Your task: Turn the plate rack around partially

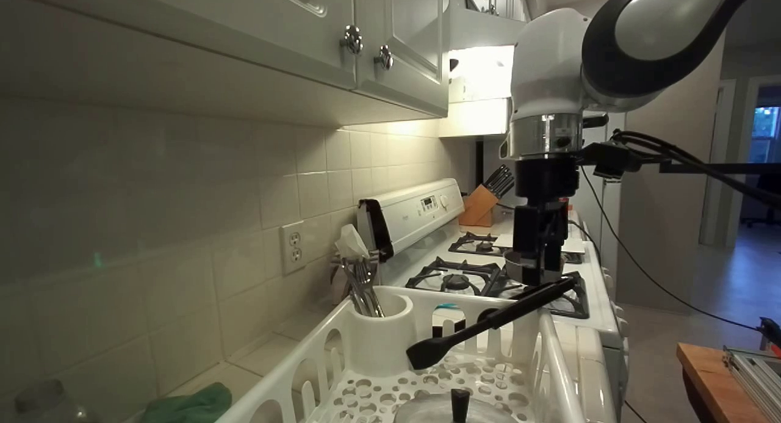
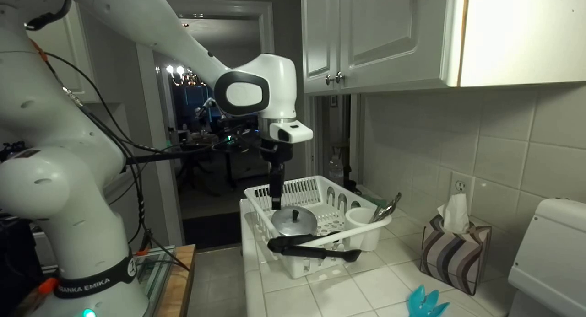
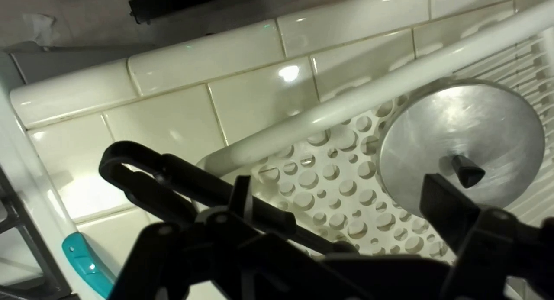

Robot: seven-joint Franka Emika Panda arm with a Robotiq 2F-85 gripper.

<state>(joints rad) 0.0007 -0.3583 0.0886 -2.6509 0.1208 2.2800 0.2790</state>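
The white plate rack stands on the tiled counter and shows in both exterior views [image 1: 564, 374] [image 2: 302, 193]. It has slotted sides and a floor full of round holes. Its long rim crosses the wrist view [image 3: 329, 114]. My gripper points down over the rack, close to that long rim on the counter's open side; it shows in both exterior views [image 1: 540, 278] [image 2: 276, 205]. In the wrist view the gripper's fingers [image 3: 337, 196] are spread wide with nothing between them. I cannot tell how high the fingertips are above the rim.
A metal lid [image 3: 458, 140] with a black knob lies in the rack. Black tongs [image 2: 316, 250] hang over its end rim. The utensil cup [image 1: 381, 343] holds cutlery. A tissue box [image 2: 455, 253], a blue item [image 2: 423, 303] and the stove [image 1: 601, 319] stand nearby. Cabinets [image 2: 389, 38] hang above.
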